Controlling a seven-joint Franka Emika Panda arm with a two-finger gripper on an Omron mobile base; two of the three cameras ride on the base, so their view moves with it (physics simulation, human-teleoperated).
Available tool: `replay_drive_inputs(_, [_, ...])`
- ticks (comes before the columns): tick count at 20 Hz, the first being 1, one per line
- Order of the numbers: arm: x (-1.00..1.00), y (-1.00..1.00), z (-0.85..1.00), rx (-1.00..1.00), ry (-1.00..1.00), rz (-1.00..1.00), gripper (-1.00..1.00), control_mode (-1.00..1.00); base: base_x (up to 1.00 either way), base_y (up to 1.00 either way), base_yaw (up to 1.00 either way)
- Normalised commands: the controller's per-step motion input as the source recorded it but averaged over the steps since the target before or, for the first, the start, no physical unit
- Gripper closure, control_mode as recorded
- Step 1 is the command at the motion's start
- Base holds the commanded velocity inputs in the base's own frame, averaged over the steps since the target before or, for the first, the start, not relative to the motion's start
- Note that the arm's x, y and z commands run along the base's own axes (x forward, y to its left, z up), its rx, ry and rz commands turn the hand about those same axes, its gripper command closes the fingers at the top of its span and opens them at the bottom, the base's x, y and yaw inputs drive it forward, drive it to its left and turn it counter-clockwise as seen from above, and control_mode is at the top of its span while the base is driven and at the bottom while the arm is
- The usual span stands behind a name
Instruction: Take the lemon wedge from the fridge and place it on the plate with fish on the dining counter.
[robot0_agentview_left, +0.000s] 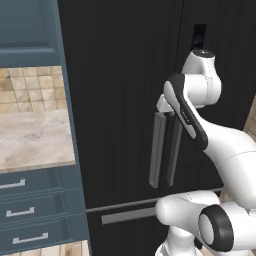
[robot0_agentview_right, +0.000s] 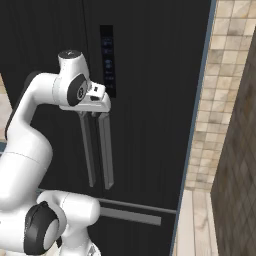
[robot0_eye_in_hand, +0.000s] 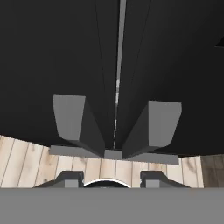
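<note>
So the tall black double-door fridge (robot0_agentview_left: 125, 100) is pretty much the whole scene here, both doors closed, which means the lemon wedge has to be somewhere inside and I can't tell which shelf, or what else is in there. My read is we're at the very first step, getting a door open. The white arm with dark joints (robot0_agentview_left: 200, 115) reaches up to the top ends of the two long grey vertical handles (robot0_agentview_left: 165, 150) that sit side by side at the middle seam, with the bottom drawer's grey bar handle (robot0_agentview_right: 130, 216) below them. To the left there's a dark blue cabinet with a beige marbled countertop (robot0_agentview_left: 30, 137) and three drawers under it, all closed. In the hand view you look down along both handles toward the pale wood floor (robot0_eye_in_hand: 26, 162), and the gripper (robot0_eye_in_hand: 111, 178) has its two dark finger tips (robot0_eye_in_hand: 68, 177) partly open with nothing between them, not on a handle yet. Next move, I'd say: line the jaws around one handle, close, then pull that door out.
</note>
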Motion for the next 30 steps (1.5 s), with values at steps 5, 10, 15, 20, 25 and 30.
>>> replay_drive_inputs(5, [-0.03, 0.0, 0.0, 0.0, -0.02, 0.0, -1.0, -1.0, 0.0, 0.0, 0.0])
replay_drive_inputs(10, [0.0, 0.0, 0.0, 0.0, 0.0, 0.0, -1.0, -1.0, 0.0, 0.0, 0.0])
replay_drive_inputs(15, [0.0, 0.0, 0.0, 0.0, 0.0, 0.0, -1.0, -1.0, 0.0, 0.0, 0.0])
replay_drive_inputs(20, [-0.09, 0.02, 0.0, 0.0, -0.05, 0.0, -1.0, 1.0, -0.08, 0.13, 0.0])
replay_drive_inputs(25, [0.0, 0.0, 0.0, 0.0, 0.0, 0.0, -1.0, 1.0, -0.68, 0.19, 0.0])
replay_drive_inputs(30, [0.0, 0.0, 0.0, 0.0, 0.0, 0.0, -1.0, 1.0, -0.84, 0.0, 0.0])
